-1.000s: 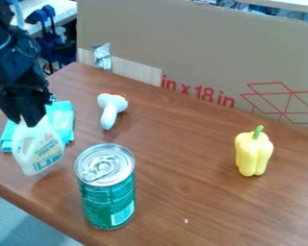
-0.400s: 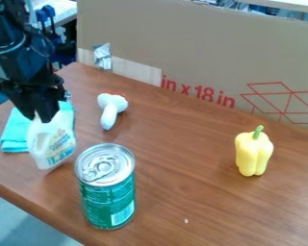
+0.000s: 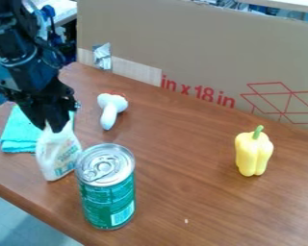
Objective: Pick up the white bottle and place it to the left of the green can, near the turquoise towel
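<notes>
The black gripper (image 3: 55, 128) hangs over the left part of the table, shut on the top of a white bottle (image 3: 57, 154) with a printed label. The bottle is nearly upright, just left of a green can (image 3: 107, 192) with a silver lid; whether its base touches the table I cannot tell. Behind the bottle lies a folded turquoise cloth (image 3: 20, 130), partly hidden by the gripper and bottle. A white mushroom-like object (image 3: 110, 110) lies behind the can.
A yellow toy bell pepper (image 3: 253, 152) with a green stem stands on the right of the wooden table (image 3: 182, 192). A tall cardboard panel (image 3: 201, 53) runs along the back edge. The table's front-left edge drops off beside the bottle and can.
With the bottle in it, my gripper has moved right and slightly toward the camera, closer to the can. The bottle has turned somewhat. The other objects have stayed put.
</notes>
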Controlling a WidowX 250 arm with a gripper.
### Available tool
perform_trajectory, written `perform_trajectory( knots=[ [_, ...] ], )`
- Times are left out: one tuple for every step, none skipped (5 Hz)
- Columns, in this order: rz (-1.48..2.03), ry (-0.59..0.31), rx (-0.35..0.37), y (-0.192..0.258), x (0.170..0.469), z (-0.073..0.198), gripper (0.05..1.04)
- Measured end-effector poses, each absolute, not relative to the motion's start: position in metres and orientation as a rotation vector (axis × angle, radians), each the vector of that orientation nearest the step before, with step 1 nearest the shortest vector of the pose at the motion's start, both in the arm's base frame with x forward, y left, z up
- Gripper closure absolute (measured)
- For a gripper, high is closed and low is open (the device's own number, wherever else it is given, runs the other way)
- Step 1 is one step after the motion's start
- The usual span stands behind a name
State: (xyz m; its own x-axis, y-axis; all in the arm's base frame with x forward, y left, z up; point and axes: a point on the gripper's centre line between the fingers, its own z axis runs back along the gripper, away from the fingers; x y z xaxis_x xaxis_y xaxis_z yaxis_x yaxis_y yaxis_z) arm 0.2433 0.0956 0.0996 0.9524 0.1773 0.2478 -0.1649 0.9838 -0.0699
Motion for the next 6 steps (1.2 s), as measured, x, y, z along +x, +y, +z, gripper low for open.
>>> perform_trajectory(
  knots=[
    [0.182, -0.235, -0.060, 0.092, 0.243, 0.093, 0.330],
    [0.178, -0.217, -0.055, 0.088, 0.238, 0.097, 0.081],
    [0.177, -0.260, -0.034, 0.080, 0.234, 0.122, 0.073],
    [0.144, -0.307, -0.026, 0.067, 0.227, 0.147, 0.077],
    [0.000, -0.292, -0.053, 0.037, 0.235, 0.176, 0.078],
    [-0.120, -0.256, -0.087, -0.004, 0.258, 0.182, 0.078]
  ],
)
